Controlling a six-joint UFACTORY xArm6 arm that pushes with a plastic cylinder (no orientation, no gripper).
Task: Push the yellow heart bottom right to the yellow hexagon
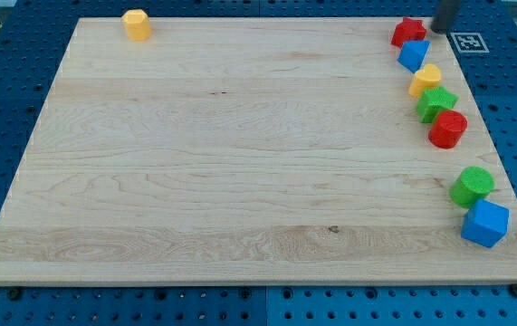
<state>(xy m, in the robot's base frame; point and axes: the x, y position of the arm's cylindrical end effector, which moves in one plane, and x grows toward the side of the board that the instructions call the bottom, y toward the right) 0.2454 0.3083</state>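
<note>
The yellow heart lies near the board's right edge, in a column of blocks. The yellow hexagon sits far away at the view's top left of the board. My tip is at the view's top right, just right of the red star and above the blue block. It stands up and to the right of the yellow heart, apart from it.
Below the heart lie a green star and a red cylinder-like block. Lower down are a green cylinder and a blue cube. A marker tag sits at the board's top right corner.
</note>
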